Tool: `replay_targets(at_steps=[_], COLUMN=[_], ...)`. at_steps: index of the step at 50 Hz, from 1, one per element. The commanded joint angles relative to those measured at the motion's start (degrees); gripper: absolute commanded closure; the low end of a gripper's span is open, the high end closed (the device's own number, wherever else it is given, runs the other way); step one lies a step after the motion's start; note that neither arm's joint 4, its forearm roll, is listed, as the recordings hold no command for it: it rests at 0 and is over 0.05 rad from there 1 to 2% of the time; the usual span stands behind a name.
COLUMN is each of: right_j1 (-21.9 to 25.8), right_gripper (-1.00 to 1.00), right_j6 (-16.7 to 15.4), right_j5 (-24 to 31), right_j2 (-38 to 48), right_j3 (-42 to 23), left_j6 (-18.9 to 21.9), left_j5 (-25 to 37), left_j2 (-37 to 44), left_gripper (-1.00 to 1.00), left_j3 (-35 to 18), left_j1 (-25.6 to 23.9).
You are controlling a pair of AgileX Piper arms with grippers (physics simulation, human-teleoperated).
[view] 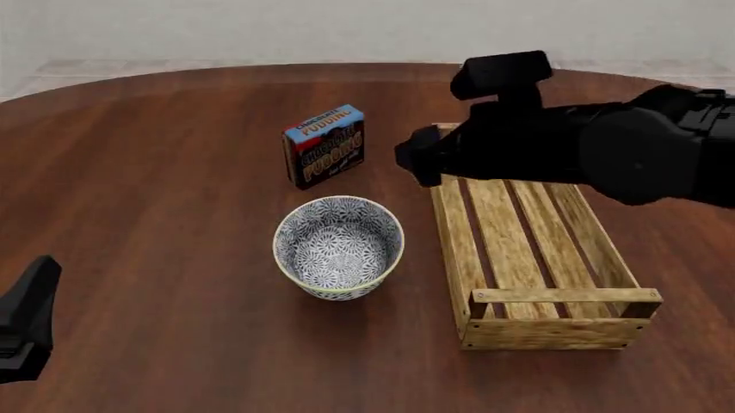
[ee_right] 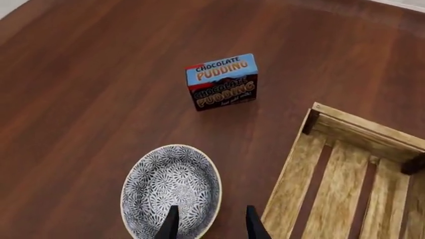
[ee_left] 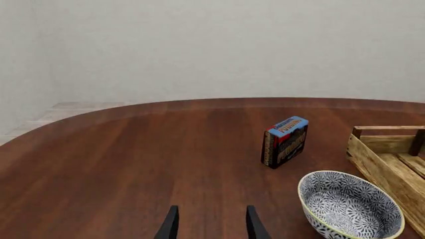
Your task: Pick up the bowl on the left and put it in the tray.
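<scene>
Dark wood table (view: 161, 172): bowl (view: 337, 246) sits ungrasped just beside the tray (view: 532, 258), near a chocolate pudding box (view: 325, 145); right gripper (ee_right: 210, 224) hovers above its rim, jaws apart, left gripper (ee_left: 210, 225) likewise parted, so pick and place remain.

front high, wrists low, sharing bowl (view: 337, 246)

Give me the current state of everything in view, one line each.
bowl: upright on the table, empty, ungrasped.
tray: empty, right of the bowl.
pudding box: standing on edge behind the bowl.
left pincer: open, holding nothing.
right pincer: open, above the bowl's rim.
</scene>
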Motion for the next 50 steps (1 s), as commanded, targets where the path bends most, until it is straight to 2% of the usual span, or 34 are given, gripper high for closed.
replay_targets(at_steps=[1, 2, 4, 5, 6, 8, 14, 23, 50], right_j1=[4.6, 5.9, 4.9, 5.9, 5.0, 5.8, 5.3, 3.5, 2.4], right_gripper=[-1.00, -1.00, -1.00, -1.00, -1.00, -1.00, -1.00, -1.00, -1.00], right_j6=[4.5, 5.6, 5.1, 6.5, 5.9, 7.0, 7.5, 8.0, 8.0], right_j5=[-1.1, -1.7, -2.6, -3.1, -3.3, -3.9, -5.4, -7.9, -9.4], right_j2=[4.3, 5.4, 6.7, 7.5, 7.8, 8.2, 9.0, 11.4, 14.2], right_j3=[-0.3, -0.1, 0.0, 0.2, 0.0, 0.4, 1.4, 2.5, 2.4], left_j6=[0.0, 0.0, 0.0, 0.0, 0.0, 0.0, 0.0, 0.0, 0.0], left_j5=[0.0, 0.0, 0.0, 0.0, 0.0, 0.0, 0.0, 0.0, 0.0], left_j2=[0.0, 0.0, 0.0, 0.0, 0.0, 0.0, 0.0, 0.0, 0.0], left_gripper=[-1.00, -1.00, -1.00, -1.00, -1.00, -1.00, -1.00, -1.00, -1.00], left_j3=[0.0, 0.0, 0.0, 0.0, 0.0, 0.0, 0.0, 0.0, 0.0], left_j1=[0.0, 0.0, 0.0, 0.0, 0.0, 0.0, 0.0, 0.0, 0.0])
